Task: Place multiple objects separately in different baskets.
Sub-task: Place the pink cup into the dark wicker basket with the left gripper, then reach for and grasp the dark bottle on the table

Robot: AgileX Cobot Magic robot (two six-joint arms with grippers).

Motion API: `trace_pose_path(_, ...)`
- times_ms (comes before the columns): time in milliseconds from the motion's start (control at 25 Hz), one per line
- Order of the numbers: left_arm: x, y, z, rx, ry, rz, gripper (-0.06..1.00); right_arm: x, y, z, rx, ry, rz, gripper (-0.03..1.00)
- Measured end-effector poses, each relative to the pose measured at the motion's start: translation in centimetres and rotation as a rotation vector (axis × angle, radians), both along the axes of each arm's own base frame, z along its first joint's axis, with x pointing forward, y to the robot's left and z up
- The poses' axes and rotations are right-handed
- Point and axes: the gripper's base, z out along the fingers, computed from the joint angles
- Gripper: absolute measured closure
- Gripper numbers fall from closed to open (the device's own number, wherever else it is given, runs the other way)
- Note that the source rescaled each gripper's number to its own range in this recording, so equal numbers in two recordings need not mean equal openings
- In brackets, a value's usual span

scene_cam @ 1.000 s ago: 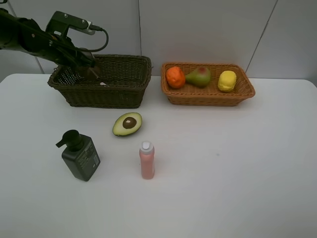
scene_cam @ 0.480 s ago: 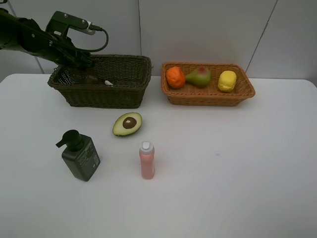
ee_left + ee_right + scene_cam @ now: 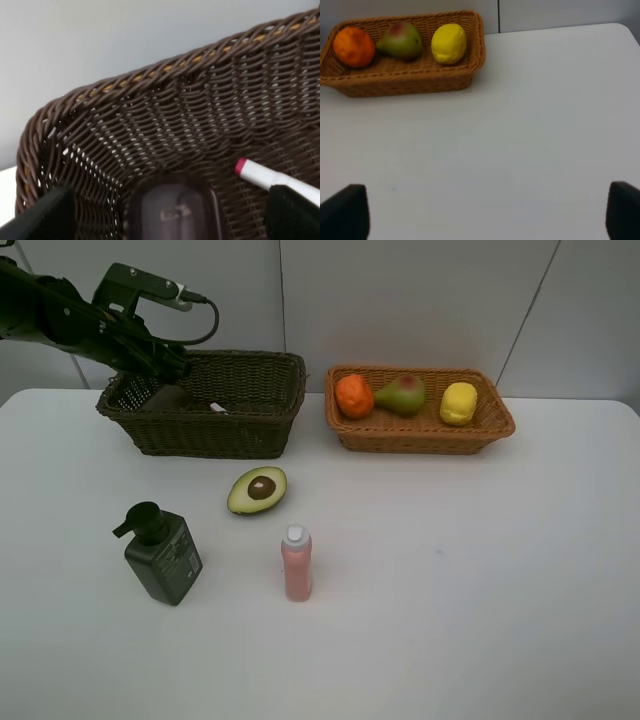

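release of the cup (image 3: 170, 210) into the dark basket (image 3: 215, 430) looks done: it lies on the basket floor beside the marker (image 3: 272, 177), clear of the left gripper (image 3: 172, 368), whose fingers stand wide apart. next move: lift out, then go for the avocado (image 3: 257, 489). left arm slants down over the basket's left end. right gripper (image 3: 485, 210) also gapes above bare table.

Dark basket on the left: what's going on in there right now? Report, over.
Left gripper open over the dark basket; right gripper open, empty. Dark cup down inside near the white marker, not gripped. Nothing in the way.
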Motion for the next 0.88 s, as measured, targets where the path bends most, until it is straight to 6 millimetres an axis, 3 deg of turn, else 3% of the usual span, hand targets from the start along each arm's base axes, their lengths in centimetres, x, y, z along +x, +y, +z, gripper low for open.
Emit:
trace_pose_path(400,-1.7,0.2,4.2,-0.006,-0.006,-0.006,-0.05,0.0,0.0,0.0,0.0,0.0,0.0,-0.03)
trace_pose_path(880,-7.6,-2.5,9.6,-0.017,0.024,-0.104,-0.05,0.0,0.0,0.0,0.0,0.0,0.0,-0.03)
